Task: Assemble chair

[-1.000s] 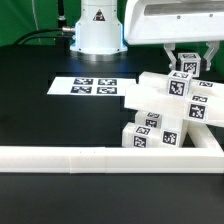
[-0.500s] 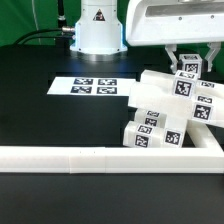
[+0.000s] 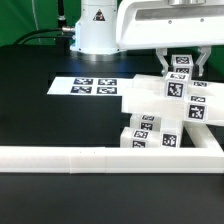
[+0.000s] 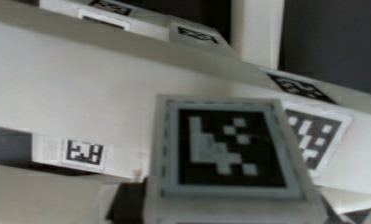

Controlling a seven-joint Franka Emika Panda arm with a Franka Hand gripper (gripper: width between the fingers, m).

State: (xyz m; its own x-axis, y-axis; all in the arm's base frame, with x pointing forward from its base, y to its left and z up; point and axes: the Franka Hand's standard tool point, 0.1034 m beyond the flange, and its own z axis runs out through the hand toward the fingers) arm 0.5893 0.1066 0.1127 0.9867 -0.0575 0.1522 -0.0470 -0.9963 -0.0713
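My gripper hangs at the exterior view's right, shut on a square white post of the chair, a finger on each side of the post's tagged end. Right below it the flat slab leans tilted over a heap of tagged white posts and bars. Whether the held post touches the slab I cannot tell. In the wrist view the post's tagged end face fills the near middle with the jaws' dark pads showing on either side of it. The slab's white face lies behind it.
The long white L-shaped rail runs along the front and turns back at the exterior view's right. The marker board lies flat on the black table left of the heap. The arm's base stands behind it.
The gripper has carried the post a little toward the exterior view's left, over the slab. The slab's upper edge appears shifted with it. The grip is unchanged.
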